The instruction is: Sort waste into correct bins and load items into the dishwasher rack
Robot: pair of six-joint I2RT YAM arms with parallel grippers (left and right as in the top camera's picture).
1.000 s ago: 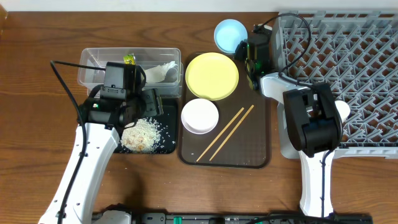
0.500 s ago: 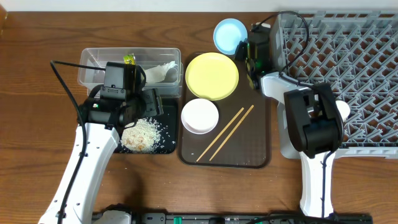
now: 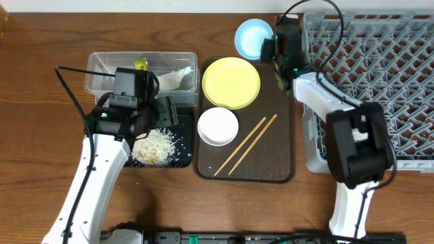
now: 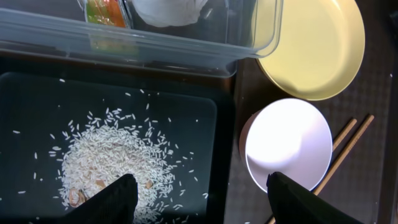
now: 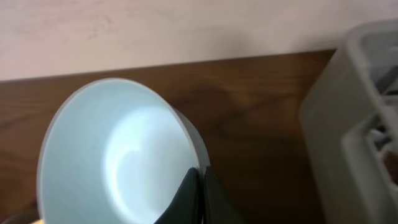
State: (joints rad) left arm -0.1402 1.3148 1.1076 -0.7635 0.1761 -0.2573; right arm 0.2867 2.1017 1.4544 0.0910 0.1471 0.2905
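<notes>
Now that the right gripper (image 5: 200, 183) clamps the rim of the light blue bowl (image 5: 118, 155), it has edged nearer the dishwasher rack (image 3: 380, 74) just beside it; loading looks underway; the left gripper (image 4: 202, 196) hangs open above the rice (image 4: 115, 155).

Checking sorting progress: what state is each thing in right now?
Left gripper: open, over the rice
Right gripper: shut on rim of light blue bowl
Yellow plate: empty, flat
White bowl: upright, empty
Chopsticks: lying side by side
Clear tub: holds wrapper and paper
Black tray: holds rice

The light blue bowl (image 3: 251, 37) is held up beyond the yellow plate (image 3: 231, 83); white rice (image 3: 154, 144) is speckling the black tray (image 3: 184, 154).
</notes>
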